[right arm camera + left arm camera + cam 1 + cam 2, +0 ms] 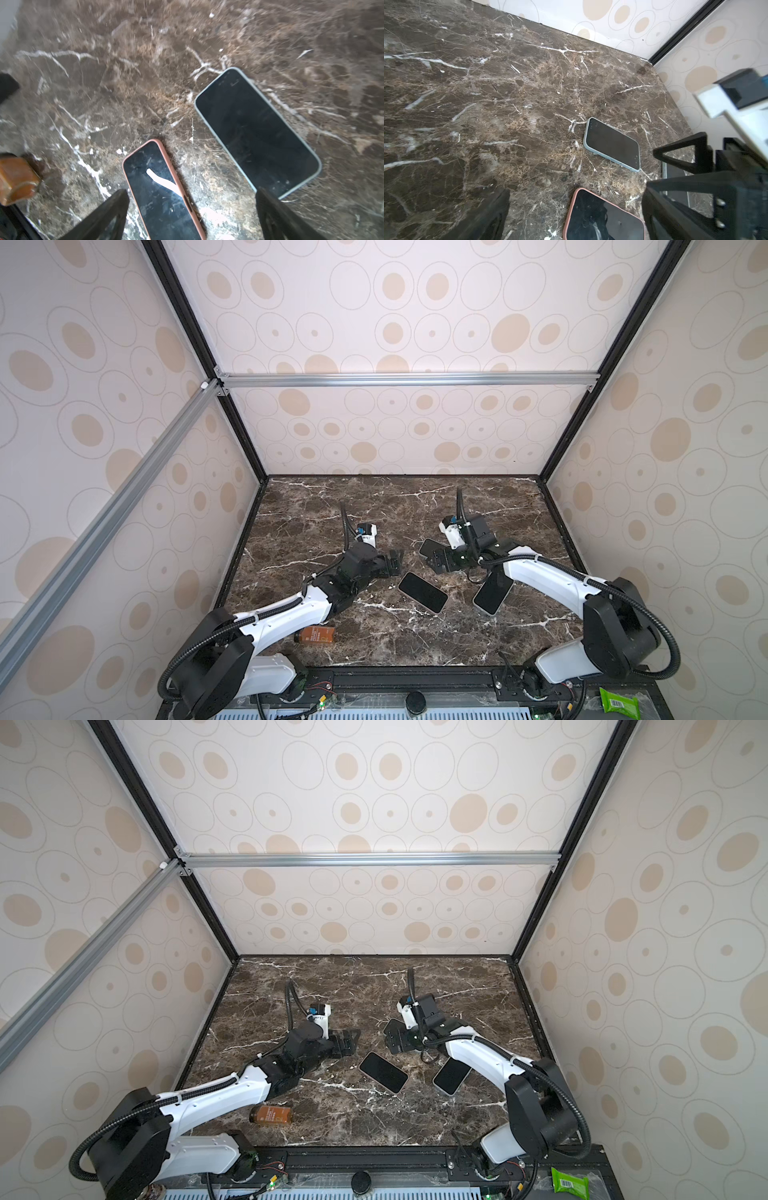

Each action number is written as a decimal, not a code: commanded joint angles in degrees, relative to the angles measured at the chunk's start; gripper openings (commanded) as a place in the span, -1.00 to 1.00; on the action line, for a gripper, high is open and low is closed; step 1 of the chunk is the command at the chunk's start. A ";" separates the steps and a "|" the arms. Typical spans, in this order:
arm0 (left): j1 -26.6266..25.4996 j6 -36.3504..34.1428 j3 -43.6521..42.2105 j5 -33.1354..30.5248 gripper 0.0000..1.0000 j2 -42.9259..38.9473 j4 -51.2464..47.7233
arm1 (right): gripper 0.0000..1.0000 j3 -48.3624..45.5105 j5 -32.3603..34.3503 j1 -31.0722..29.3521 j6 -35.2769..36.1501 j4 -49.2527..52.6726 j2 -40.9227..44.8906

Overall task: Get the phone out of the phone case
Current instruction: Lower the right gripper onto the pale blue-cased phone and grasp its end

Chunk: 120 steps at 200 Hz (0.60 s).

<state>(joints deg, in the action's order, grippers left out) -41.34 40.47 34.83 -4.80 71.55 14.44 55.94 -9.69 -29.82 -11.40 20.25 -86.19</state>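
Overlapping far end of pale-cased phone point(492, 595): right arm point(540, 577); pink-cased phone point(422, 592) unobstructed.

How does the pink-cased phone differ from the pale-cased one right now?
The pink-cased phone has a salmon rim; the pale-cased phone a pale bluish one. The pink-cased phone lies fully exposed; the pale-cased phone partly under the right arm. In both top views the pink-cased phone slants opposite to the pale-cased phone. Both lie flat, screen up, cased, ungripped.
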 commanded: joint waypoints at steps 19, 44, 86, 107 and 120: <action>4.88 3.51 -4.21 10.53 0.98 -2.68 7.59 | 1.00 7.85 9.63 -0.11 10.75 11.74 -7.28; 6.82 4.82 -5.59 14.65 0.98 -2.44 10.84 | 0.99 11.79 9.16 0.66 16.30 13.75 -11.49; 9.18 6.80 -7.15 15.75 0.98 -1.72 14.06 | 0.99 19.65 5.27 2.64 24.17 18.53 -19.69; 11.61 8.15 -8.22 17.23 0.98 -1.65 16.25 | 1.00 22.93 4.04 2.85 26.58 19.94 -22.68; 12.82 8.48 -8.55 17.61 0.98 -1.93 16.68 | 0.99 24.72 4.70 2.84 27.27 20.56 -24.57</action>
<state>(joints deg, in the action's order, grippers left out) -30.83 46.35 27.11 10.94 69.78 27.22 77.23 -4.25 -26.89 10.79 36.56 -108.01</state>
